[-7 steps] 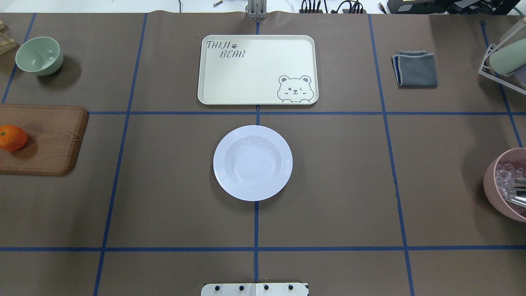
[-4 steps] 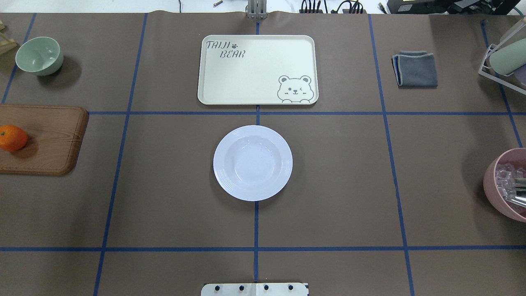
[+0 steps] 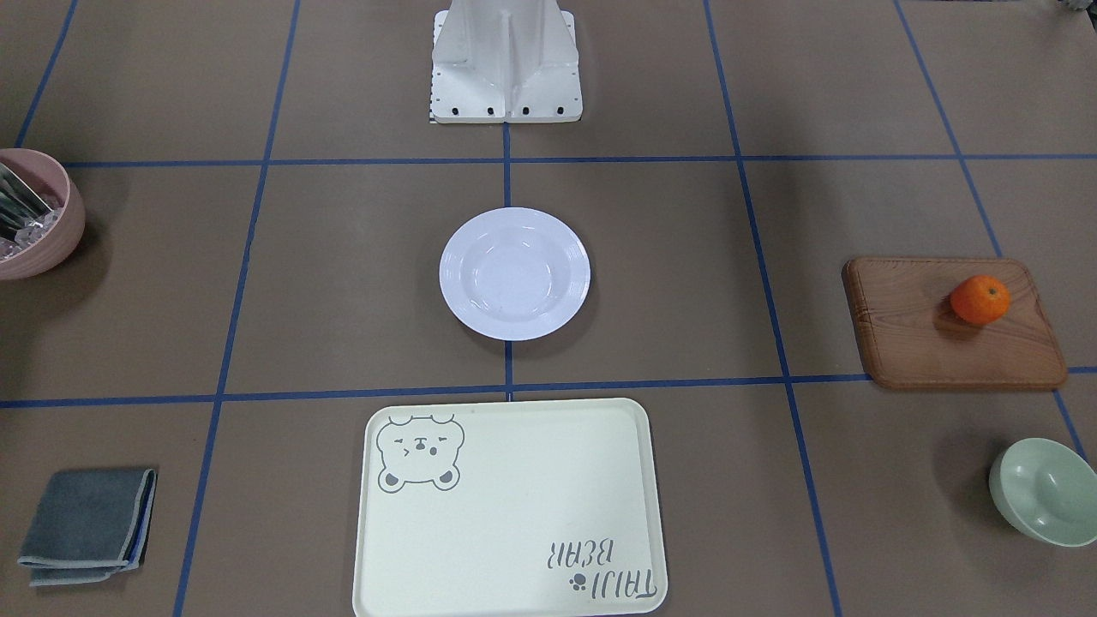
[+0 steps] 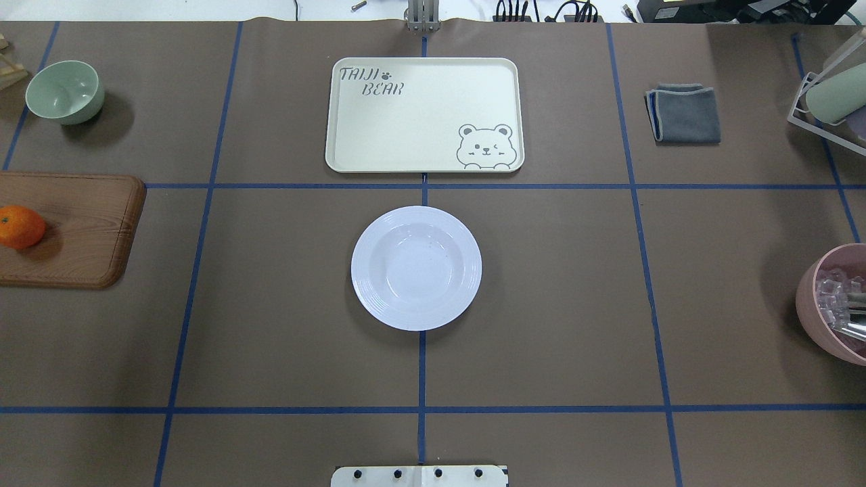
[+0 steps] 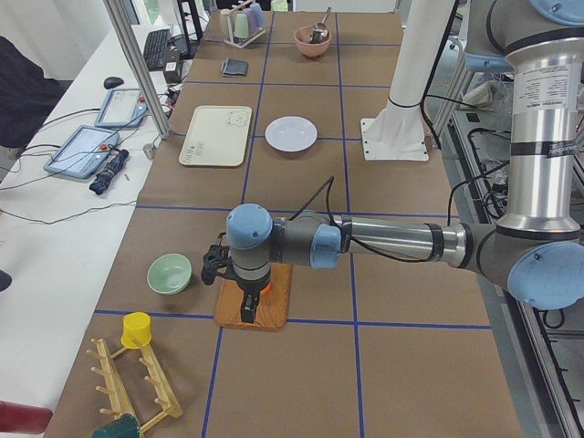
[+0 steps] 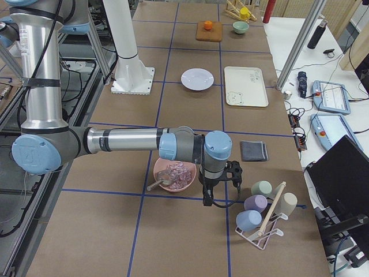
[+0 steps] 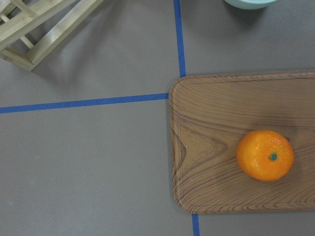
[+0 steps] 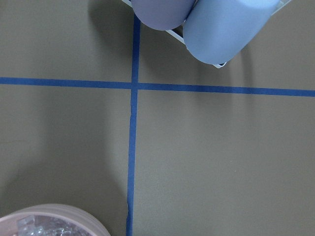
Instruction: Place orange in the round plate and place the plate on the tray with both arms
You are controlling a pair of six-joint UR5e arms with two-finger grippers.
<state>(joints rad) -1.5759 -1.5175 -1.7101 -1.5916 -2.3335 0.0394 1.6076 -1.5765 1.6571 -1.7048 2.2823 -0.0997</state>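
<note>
1. Front-facing: on the brown, blue-taped table (image 3: 686, 257), the orange (image 3: 980, 299) sits on a wooden board (image 3: 917, 343), well right of the round plate (image 3: 514, 273). The tray (image 3: 510, 506) lies just below the plate, long side crosswise.
2. Left side: only here my left gripper (image 5: 246, 306) shows, over the board; I cannot tell its finger spread.
3. Right side: my right gripper (image 6: 206, 195) hangs beside a pink bowl (image 6: 183, 186), well apart from the plate; its spread I cannot tell either.
4. Left wrist: the orange's stem dimple faces up.

The orange (image 4: 20, 226) is seen uncovered on the wooden board (image 4: 88, 223); the round plate (image 4: 416, 268) is ringed by bare table (image 4: 270, 304).
</note>
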